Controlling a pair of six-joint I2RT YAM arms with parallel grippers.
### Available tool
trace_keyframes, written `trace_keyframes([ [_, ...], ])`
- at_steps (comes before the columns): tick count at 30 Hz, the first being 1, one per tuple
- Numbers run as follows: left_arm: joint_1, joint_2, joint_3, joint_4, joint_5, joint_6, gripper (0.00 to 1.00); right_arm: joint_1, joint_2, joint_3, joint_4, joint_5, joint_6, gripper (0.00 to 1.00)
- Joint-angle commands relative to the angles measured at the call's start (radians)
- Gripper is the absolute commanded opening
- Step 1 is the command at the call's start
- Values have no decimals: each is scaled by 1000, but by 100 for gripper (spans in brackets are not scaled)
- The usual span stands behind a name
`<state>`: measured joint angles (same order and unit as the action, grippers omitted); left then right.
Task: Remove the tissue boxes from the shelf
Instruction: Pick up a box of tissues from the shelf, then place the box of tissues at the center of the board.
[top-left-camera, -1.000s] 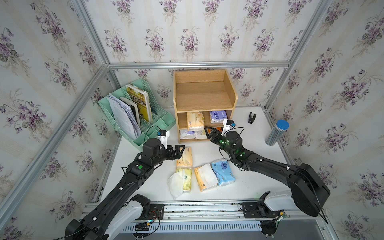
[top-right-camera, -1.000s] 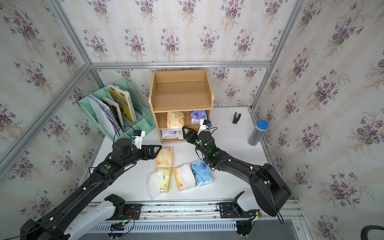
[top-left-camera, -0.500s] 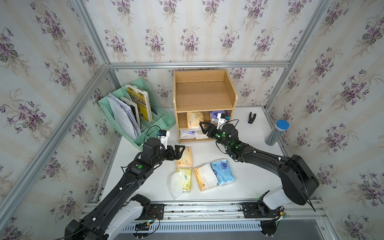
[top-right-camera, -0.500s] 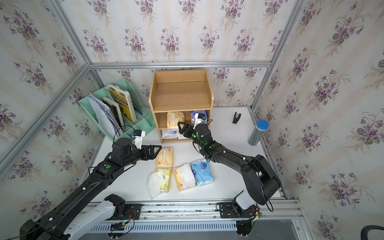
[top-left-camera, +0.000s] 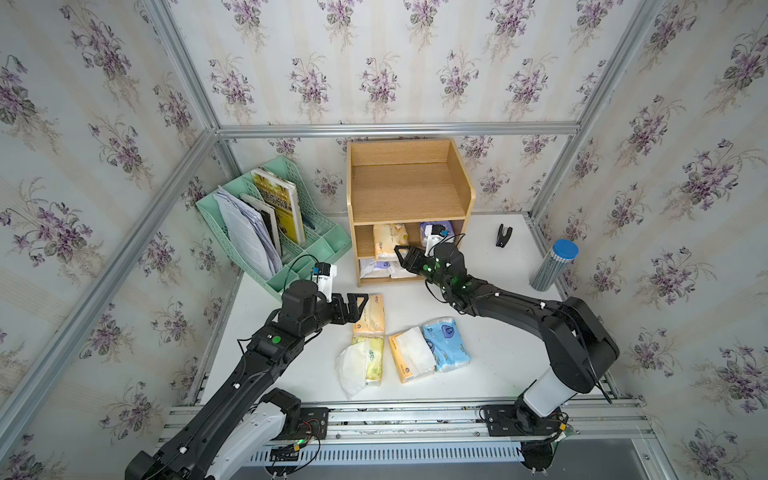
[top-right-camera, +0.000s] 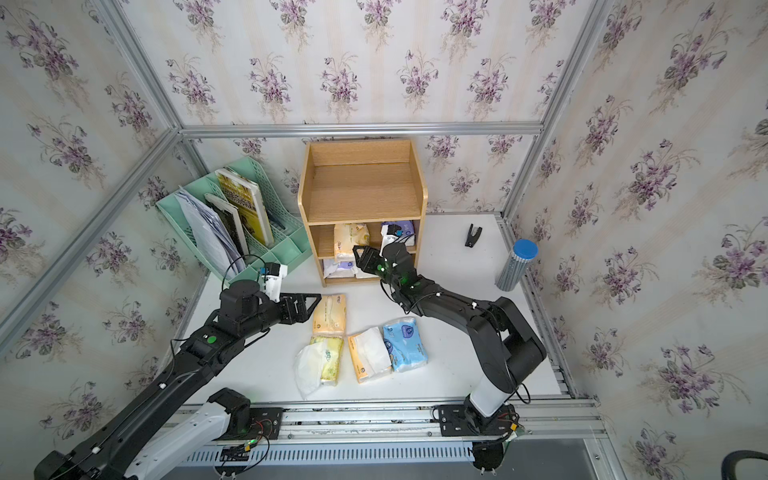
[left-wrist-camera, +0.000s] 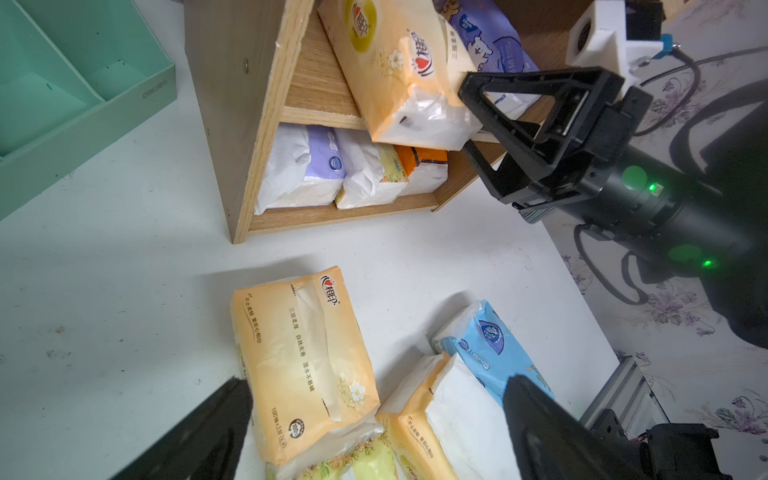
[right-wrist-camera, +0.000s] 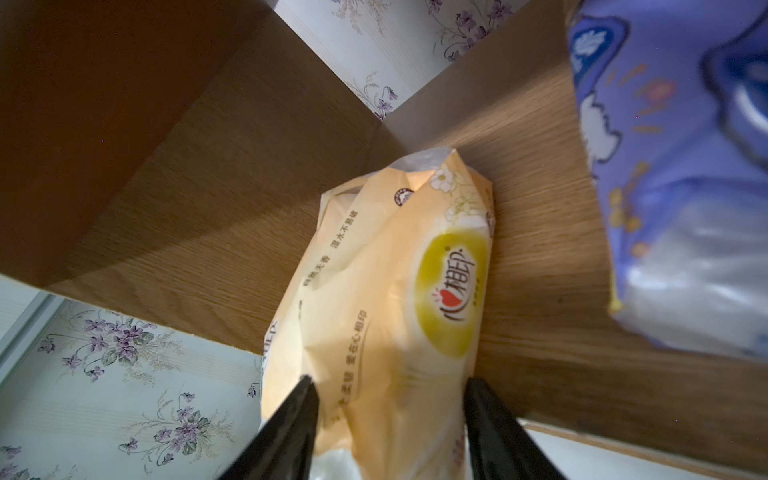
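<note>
Table (top-left-camera: 419, 307) and shelf (top-left-camera: 407, 187) look as they did a second ago. The left gripper (top-left-camera: 359, 307) has not stirred: its fingers (left-wrist-camera: 199, 432) hang spread over a loose pack (left-wrist-camera: 299, 353), one of four already lying on the table, and hold nothing.

All the change is on the right. The right gripper (left-wrist-camera: 463, 114) hung before the shelf's right side. It has now moved across at the middle tier and drawn its fingers (right-wrist-camera: 286, 432) in around the near end of the pale orange pack (right-wrist-camera: 386, 270), pinching it, though how firmly is unclear. That pack rests on its tier, overhanging the front edge, beside a purple pack (left-wrist-camera: 490, 37).

By my reading, the fifth removal is just beginning, and three bottom-tier packs (left-wrist-camera: 365, 174) wait after these two.
</note>
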<state>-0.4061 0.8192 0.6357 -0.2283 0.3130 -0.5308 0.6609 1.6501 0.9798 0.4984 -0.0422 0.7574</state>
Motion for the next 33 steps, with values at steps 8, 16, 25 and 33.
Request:
trace_keyframes([
  [8,-2,-51,-1,-40,-28,-19,99,5,-67,-25,-49,-27,-40,24],
  [16,-6,-117,-9,-77,-49,-55,99,70,-173,-101,-134,-5,-84,17],
  [25,-13,-205,-46,-108,-93,-104,99,163,-322,-296,-158,102,-51,13],
  [33,-21,-217,-55,-110,-104,-115,99,162,-410,-426,-182,188,-36,11],
])
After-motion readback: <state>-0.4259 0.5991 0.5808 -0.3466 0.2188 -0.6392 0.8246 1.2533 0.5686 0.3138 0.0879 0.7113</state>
